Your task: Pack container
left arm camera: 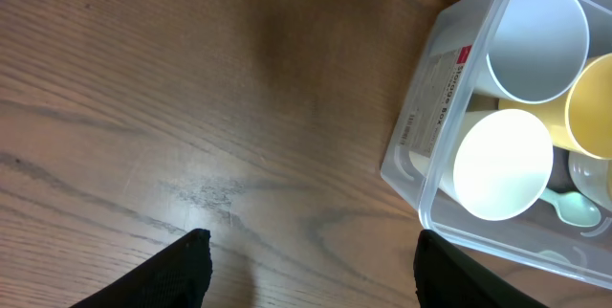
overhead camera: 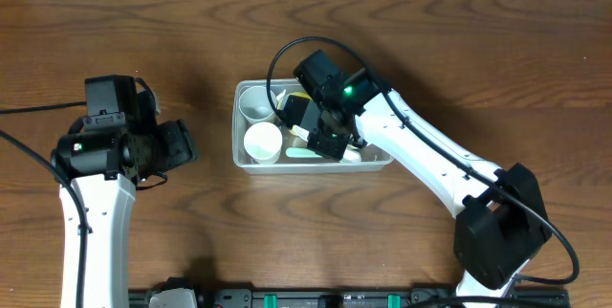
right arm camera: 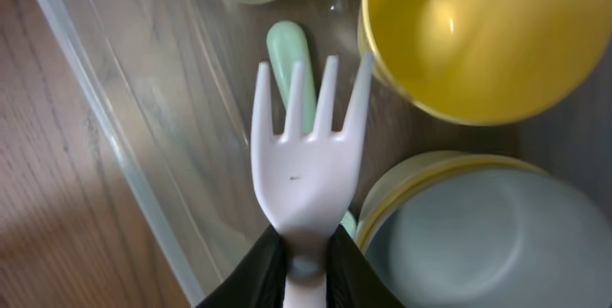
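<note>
The right hand [right arm camera: 306,255] is gripping the white fork [right arm camera: 304,169] by its handle, holding it over the container [right arm camera: 120,145] directly beneath for release inside. The left hand [left arm camera: 311,265] is hovering open, standing clear.

Left arm [overhead camera: 96,212]: extends up from the bottom left of the overhead frame. Left gripper [left arm camera: 314,265]: points right, jaws wide apart. Right arm [overhead camera: 430,160]: reaches from the lower right towards frame centre. Right gripper [right arm camera: 306,255]: jaws clamped on the handle of a white fork [right arm camera: 304,165].
</note>
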